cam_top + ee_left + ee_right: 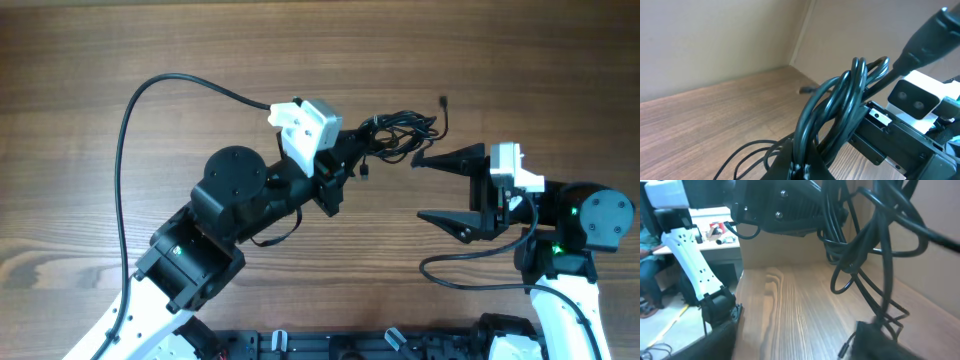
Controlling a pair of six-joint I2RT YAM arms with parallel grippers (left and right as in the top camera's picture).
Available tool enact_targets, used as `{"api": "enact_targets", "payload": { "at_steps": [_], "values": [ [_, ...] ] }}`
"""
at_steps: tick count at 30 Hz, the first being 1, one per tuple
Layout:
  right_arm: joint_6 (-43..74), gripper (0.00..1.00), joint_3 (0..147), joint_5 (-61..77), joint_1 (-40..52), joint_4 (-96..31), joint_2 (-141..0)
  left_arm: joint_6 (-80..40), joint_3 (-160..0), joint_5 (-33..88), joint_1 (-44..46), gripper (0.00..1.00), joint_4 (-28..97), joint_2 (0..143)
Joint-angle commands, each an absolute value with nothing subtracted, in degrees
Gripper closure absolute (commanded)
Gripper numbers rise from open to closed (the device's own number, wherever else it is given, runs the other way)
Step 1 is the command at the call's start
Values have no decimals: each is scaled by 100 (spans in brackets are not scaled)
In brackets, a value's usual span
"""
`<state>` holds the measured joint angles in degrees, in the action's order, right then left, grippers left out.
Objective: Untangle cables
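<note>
Left gripper (368, 141) clamped on looped thin black cables (405, 127), right gripper (420, 188) spread wide beside them

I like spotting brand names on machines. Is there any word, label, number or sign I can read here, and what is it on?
No text can be read in any view.
white camera box on the left arm: no print visible.
black arm joint: no legible marking.
desk clutter in the background of the right wrist view: too small and blurred to read.
</note>
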<state>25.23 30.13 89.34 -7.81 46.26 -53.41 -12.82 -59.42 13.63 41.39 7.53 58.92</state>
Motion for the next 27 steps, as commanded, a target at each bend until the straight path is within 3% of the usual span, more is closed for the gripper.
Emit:
{"api": "enact_targets", "payload": {
  "at_steps": [1, 2, 7, 11, 13, 15, 18, 22, 27],
  "values": [
    [2578, 9, 3048, 8825, -801, 4624, -5365, -1372, -6001, 1216, 4134, 96, 803, 5811],
    [2668, 0, 3048, 8560, -823, 4624, -5365, -1374, -6001, 1011, 4136, 96, 932, 5811],
    [3518, 0, 3048, 7642, -985, 4731, -5363, -897, -6001, 635, 4136, 96, 1850, 5813],
    [3675, 0, 3138, 7275, -985, 4685, -5365, -318, -6001, 1295, 4141, 96, 2038, 5846],
    [3922, 0, 3400, 6938, -985, 4346, -5380, -346, -6001, 1326, 4141, 96, 2043, 5918],
    [3778, 0, 4049, 6906, -985, 3192, -5433, -545, -6001, 1323, 4141, 96, 1994, 5981],
    [2473, 0, 5457, 6840, -985, 615, -5570, -805, -6001, 1061, 4139, 96, 1955, 5992],
    [-342, 0, 7220, 5413, -982, -3389, -5953, -740, -6001, 1219, 4141, 96, 1955, 5992],
    [-3675, 0, 7494, 5804, -982, -5354, -6023, 51, -6001, 2307, 4141, 96, 1815, 6053]
  ]
}}
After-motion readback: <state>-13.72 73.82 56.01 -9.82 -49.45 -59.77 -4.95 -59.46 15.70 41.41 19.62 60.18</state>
